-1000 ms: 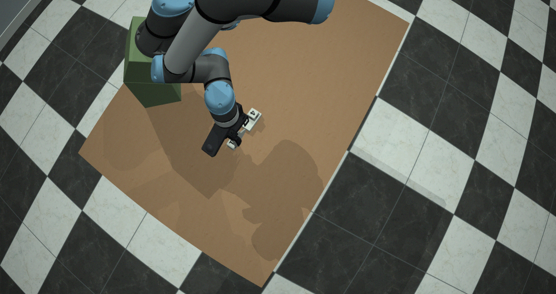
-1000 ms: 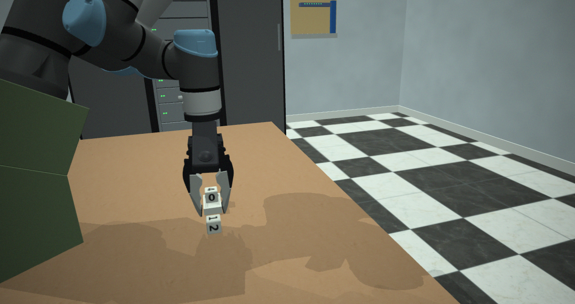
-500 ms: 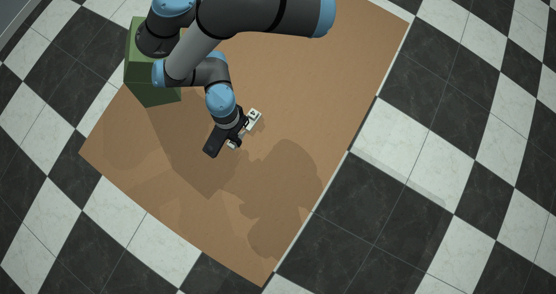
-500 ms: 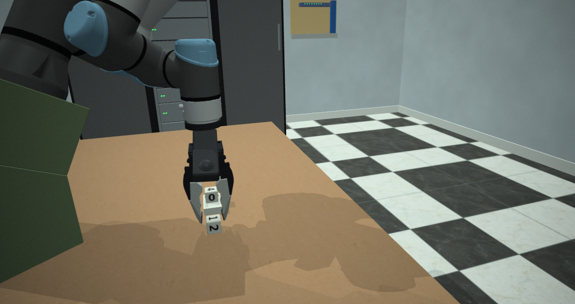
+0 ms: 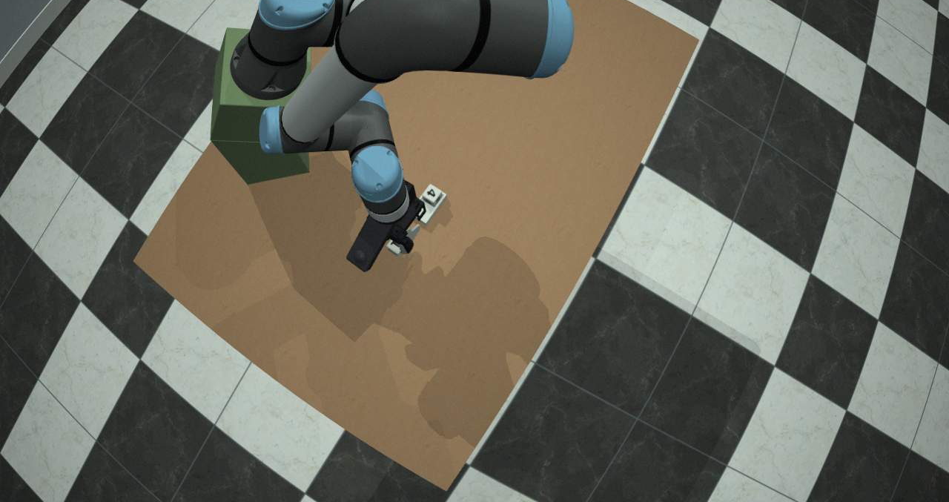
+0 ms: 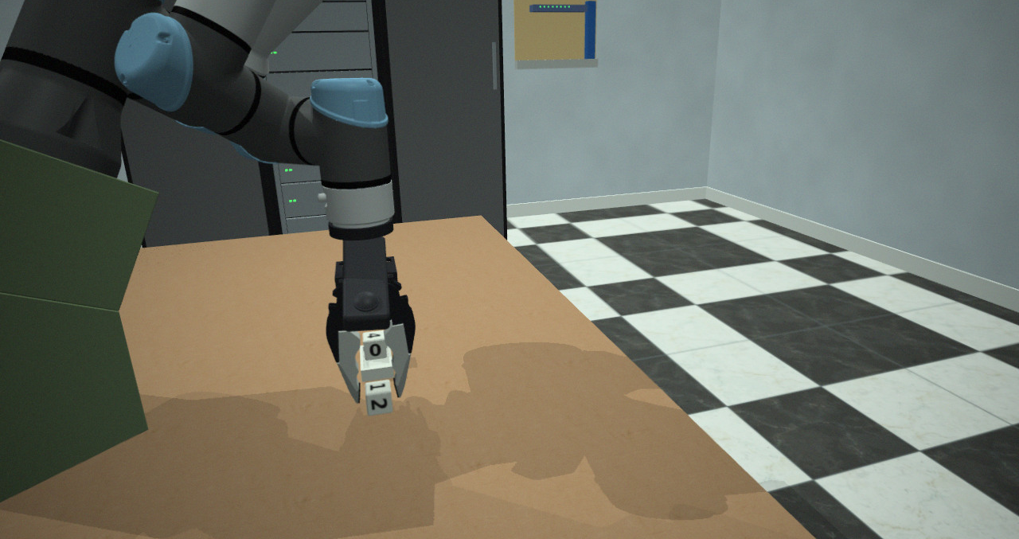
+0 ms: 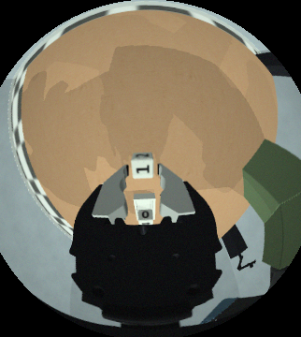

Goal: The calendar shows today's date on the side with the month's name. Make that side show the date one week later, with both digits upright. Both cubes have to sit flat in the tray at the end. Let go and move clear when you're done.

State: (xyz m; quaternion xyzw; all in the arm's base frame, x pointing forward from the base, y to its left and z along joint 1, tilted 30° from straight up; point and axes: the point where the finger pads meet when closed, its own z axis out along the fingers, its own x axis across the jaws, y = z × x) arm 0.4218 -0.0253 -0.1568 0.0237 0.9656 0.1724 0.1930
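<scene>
The loose white cube point(image 5: 397, 249) point(image 6: 379, 402) point(image 7: 142, 169) rests on the table, "1" on top and "2" on the side facing the exterior camera, both lying sideways. My gripper point(image 6: 378, 397) point(image 7: 143, 165) is open around it, pointing down; the wrist view shows a small gap on each side. The white tray point(image 5: 430, 213) point(image 6: 376, 374) stands beyond the loose cube in the exterior view. The other cube point(image 5: 431, 194) point(image 6: 374, 350) point(image 7: 145, 214) sits in its far part, "4" on top and an upright "0" facing the exterior camera. No month name is readable.
The brown table top point(image 5: 563, 133) point(image 6: 235, 300) bears the tray and the loose cube. The green robot base point(image 5: 259, 153) point(image 6: 64, 365) point(image 7: 281, 201) stands at the table's side. The tray is close behind the fingers.
</scene>
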